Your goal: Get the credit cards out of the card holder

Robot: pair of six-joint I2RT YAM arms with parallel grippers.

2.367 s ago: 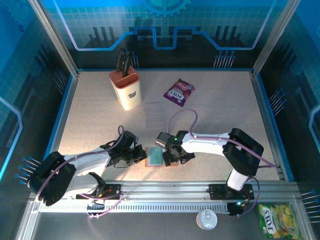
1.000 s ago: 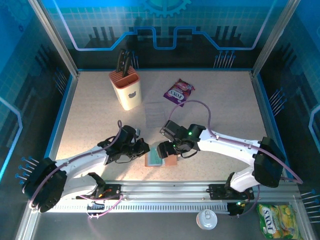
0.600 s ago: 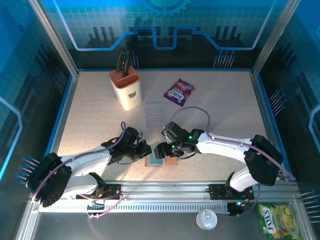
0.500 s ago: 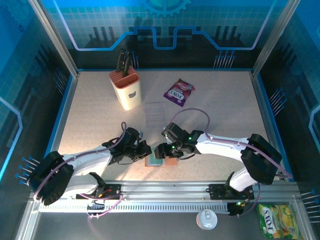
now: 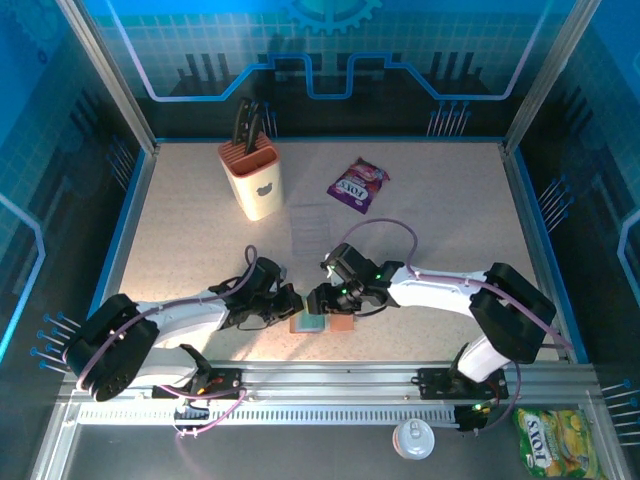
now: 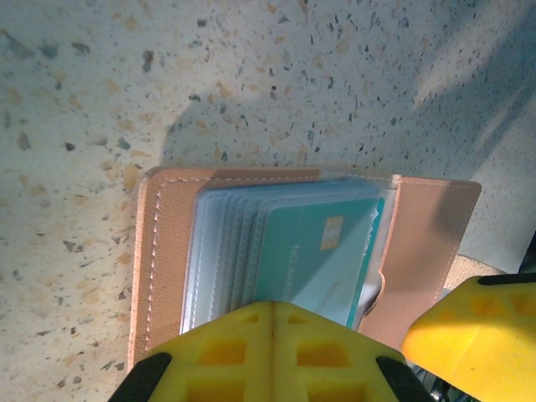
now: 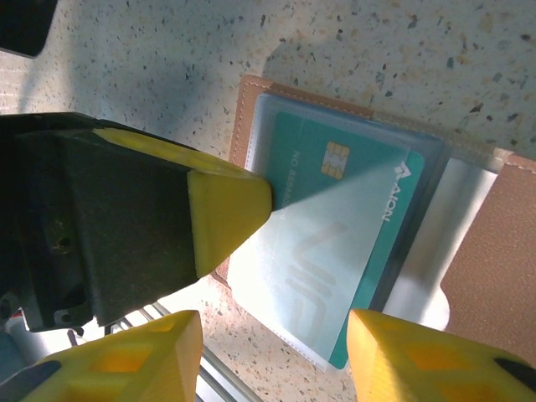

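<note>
Speckled tabletop (image 5: pixel 450 220), lower centre: the card holder (image 6: pixel 159 251) is laid open, its teal credit card (image 7: pixel 335 226) straddled by the spread right gripper (image 7: pixel 268 335); the left gripper (image 5: pixel 290 303) is seen beside it, nearly closed.

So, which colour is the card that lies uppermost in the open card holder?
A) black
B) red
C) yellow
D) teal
D: the right wrist view shows a teal card lying uppermost inside the open card holder.
</note>
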